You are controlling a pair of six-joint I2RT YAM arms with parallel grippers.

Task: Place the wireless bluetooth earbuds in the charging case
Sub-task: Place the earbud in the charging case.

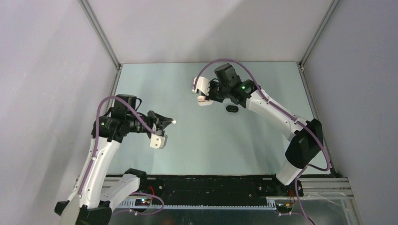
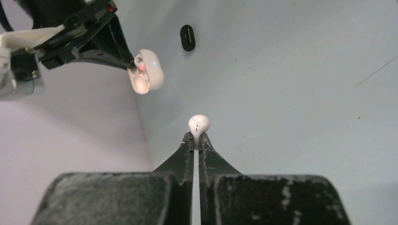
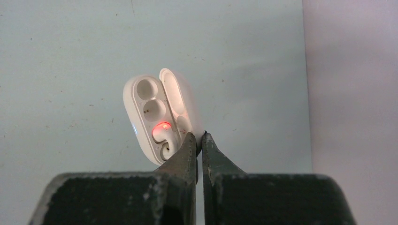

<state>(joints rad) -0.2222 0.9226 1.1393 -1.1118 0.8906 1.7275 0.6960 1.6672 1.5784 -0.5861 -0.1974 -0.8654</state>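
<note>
My left gripper (image 2: 197,138) is shut on a white earbud (image 2: 199,124), pinching its stem so the round head sticks out past the tips; from above it hangs over the table's left half (image 1: 174,122). My right gripper (image 3: 200,138) is shut on the edge of the open white charging case (image 3: 155,117), held in the air at the back middle (image 1: 204,100). In the case, one white earbud (image 3: 164,140) sits in the near socket beside a red light. The far socket (image 3: 149,101) is bare. The case (image 2: 148,75) hangs beyond and right of the held earbud, apart from it.
A small black oval case (image 1: 231,108) lies on the pale table just right of the right gripper, also visible from the left wrist (image 2: 187,37). Grey walls close in on the left, right and back. A black rail (image 1: 211,185) runs along the near edge.
</note>
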